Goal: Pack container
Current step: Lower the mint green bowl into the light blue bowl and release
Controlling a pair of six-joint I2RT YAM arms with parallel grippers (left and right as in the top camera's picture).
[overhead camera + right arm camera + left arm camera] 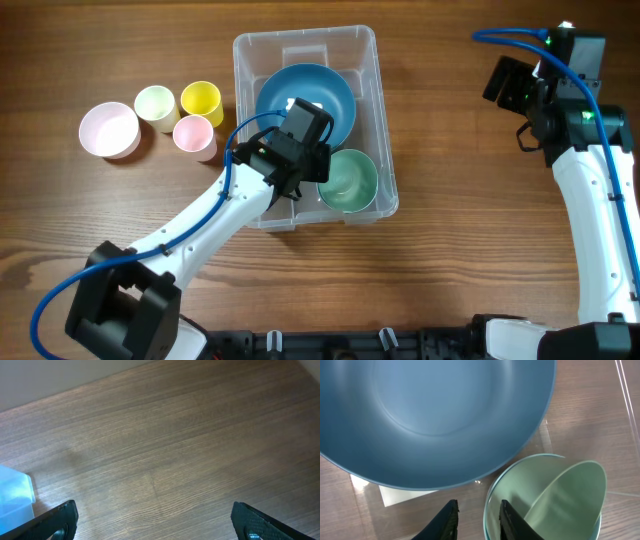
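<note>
Though slightly parted and empty, left hand (478,510) inside the container (300,42), above the rim of the green bowl (520,485).

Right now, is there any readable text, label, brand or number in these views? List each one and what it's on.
No readable text in any view.
The white label on the bottom of the container: no print can be made out on the part that shows, and the blue bowl covers the rest.
Nothing else in the three views carries legible print.
</note>
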